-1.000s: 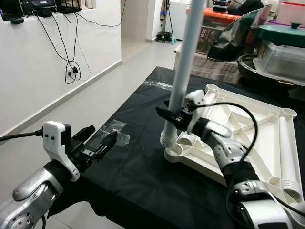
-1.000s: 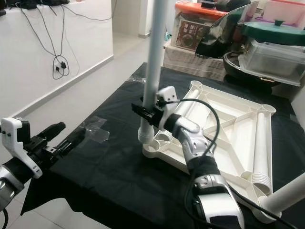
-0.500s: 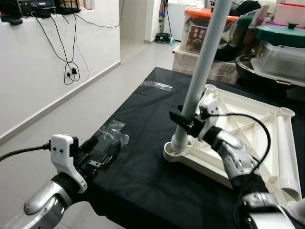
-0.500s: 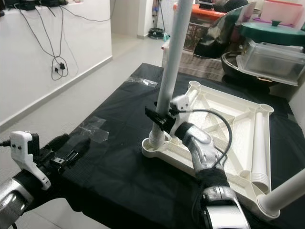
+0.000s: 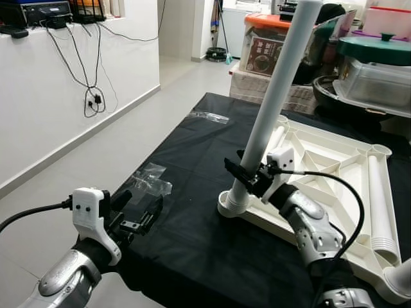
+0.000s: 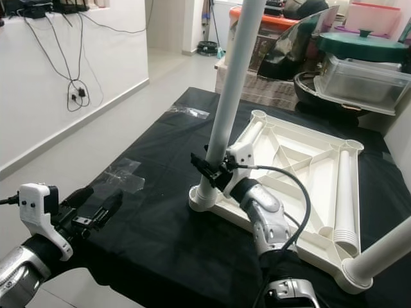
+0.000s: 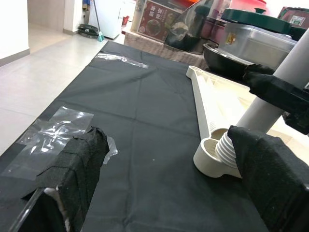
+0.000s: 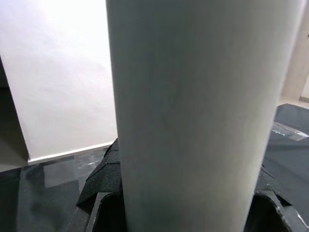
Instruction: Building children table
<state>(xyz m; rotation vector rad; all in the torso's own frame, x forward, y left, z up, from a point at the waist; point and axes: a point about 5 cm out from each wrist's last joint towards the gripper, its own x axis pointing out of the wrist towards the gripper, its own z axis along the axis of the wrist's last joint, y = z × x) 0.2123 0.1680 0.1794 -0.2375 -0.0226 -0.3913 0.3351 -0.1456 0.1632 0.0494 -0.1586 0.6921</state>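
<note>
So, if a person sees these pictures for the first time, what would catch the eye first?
Probably the long white table leg, which leans above the black cloth, its foot in the near-left corner socket of the upturned white tabletop. The right gripper is clamped on it low down. The left gripper hovers open near the cloth's left edge, by a clear plastic bag.

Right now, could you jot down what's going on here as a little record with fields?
Work surface: black cloth on a table
Piece being built: white tabletop lying upside down
Right gripper: fingers shut on the table leg, which leans in a corner socket
Left gripper: fingers open, holding nothing, near a clear plastic bag
</note>
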